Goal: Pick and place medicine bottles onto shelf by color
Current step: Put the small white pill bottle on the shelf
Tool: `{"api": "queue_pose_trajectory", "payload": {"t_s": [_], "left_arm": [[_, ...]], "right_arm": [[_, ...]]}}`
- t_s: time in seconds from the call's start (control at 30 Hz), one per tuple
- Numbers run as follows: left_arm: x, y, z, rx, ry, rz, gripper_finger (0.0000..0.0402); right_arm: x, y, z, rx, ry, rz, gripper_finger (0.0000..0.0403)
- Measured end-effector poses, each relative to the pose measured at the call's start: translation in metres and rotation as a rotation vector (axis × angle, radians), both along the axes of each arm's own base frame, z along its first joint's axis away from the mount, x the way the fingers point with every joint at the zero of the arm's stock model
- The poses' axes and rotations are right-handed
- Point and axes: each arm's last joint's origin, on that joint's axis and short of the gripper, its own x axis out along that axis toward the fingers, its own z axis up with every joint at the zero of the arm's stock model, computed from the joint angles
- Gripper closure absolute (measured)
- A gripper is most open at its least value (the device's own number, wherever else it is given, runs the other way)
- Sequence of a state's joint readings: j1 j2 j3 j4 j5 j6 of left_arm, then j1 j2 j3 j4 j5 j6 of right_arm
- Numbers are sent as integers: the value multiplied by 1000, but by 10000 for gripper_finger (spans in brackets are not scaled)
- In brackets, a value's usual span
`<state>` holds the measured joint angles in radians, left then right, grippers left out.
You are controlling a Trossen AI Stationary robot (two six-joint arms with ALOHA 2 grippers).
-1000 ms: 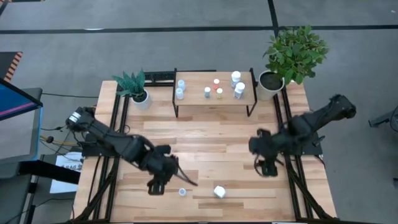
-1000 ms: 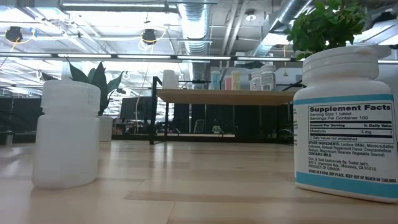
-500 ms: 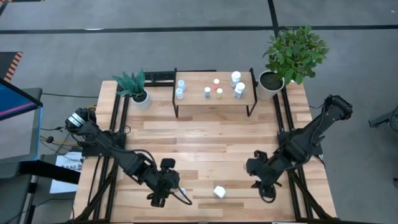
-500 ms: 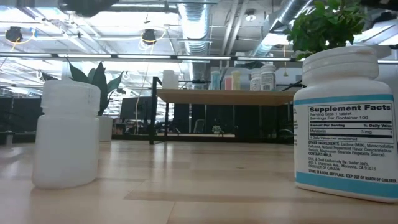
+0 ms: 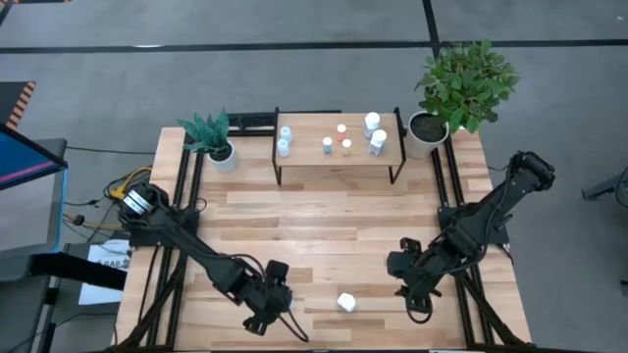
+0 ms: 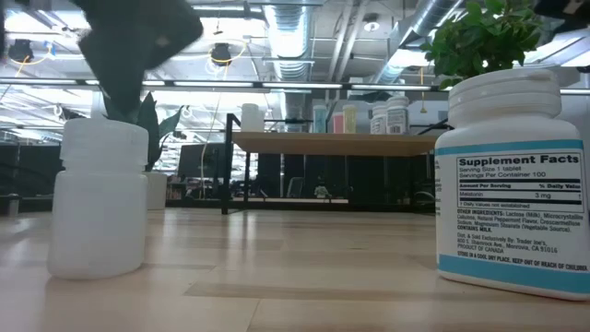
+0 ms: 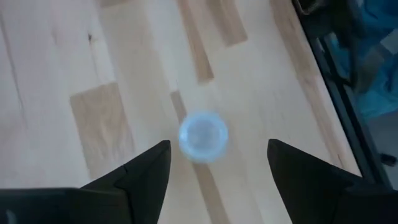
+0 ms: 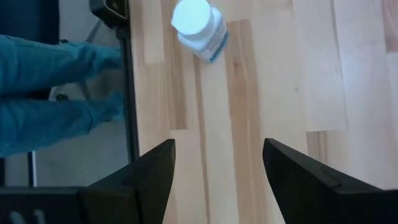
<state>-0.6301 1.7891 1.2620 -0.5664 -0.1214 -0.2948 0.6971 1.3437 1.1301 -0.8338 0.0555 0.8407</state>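
A small bottle with a pale blue cap point(image 7: 203, 135) stands upright on the table near its front edge; it also shows in the low view point(image 6: 100, 198). My left gripper point(image 7: 217, 163) hangs open just above it, pointing down, a finger on either side and clear of it. In the high view the gripper point(image 5: 267, 312) hides the bottle. A chunkier white bottle point(image 5: 345, 302) with a printed label point(image 6: 512, 207) stands to the right. My right gripper point(image 5: 417, 297) hovers open further right, and that bottle point(image 8: 200, 23) lies ahead of it. The shelf point(image 5: 339, 157) at the back bears several bottles.
Two potted plants flank the shelf: a small one point(image 5: 208, 137) on its left and a big leafy one point(image 5: 463, 86) on its right. Black rails run along the table's left point(image 5: 186, 196) and right point(image 5: 444, 186) sides. Bare wood lies between the shelf and the two front bottles.
My left gripper has gone down and toward the table's near edge, ending right above the small blue-capped bottle, and now shows at the top of the low view. My right gripper has moved toward the near edge and sunk a little, then held still. The bottles have not moved.
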Motion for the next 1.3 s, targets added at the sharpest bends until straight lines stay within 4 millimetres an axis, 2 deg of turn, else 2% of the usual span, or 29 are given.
{"api": "queue_pose_trajectory", "payload": {"t_s": [0.3, 0.53, 0.7, 0.9, 1.0, 1.07, 1.17, 1.3], "left_arm": [[15, -1, -23, 60, -23, -21, 148], [16, 2, -32, 68, 29, -37, 156], [17, 2, -31, 44, 25, -39, 192], [19, 4, -29, 0, 40, 1, 266], [24, 13, -17, -45, 64, 92, 299], [29, 25, 0, -69, 76, 126, 299], [37, 48, 29, -81, 66, 172, 299], [45, 91, 77, -92, 11, 199, 299]], "right_arm": [[1, -1, 0, -2, -1, -3, 138], [1, -2, 0, -5, 4, -7, 138], [1, -3, 0, -8, 7, -7, 138], [0, -3, -1, -14, 14, -7, 138], [0, -3, -1, -13, 14, -8, 138], [0, -3, -1, -13, 14, -8, 138], [0, -3, -1, -12, 13, -9, 138], [1, -4, 0, -26, -1, -22, 138]]}}
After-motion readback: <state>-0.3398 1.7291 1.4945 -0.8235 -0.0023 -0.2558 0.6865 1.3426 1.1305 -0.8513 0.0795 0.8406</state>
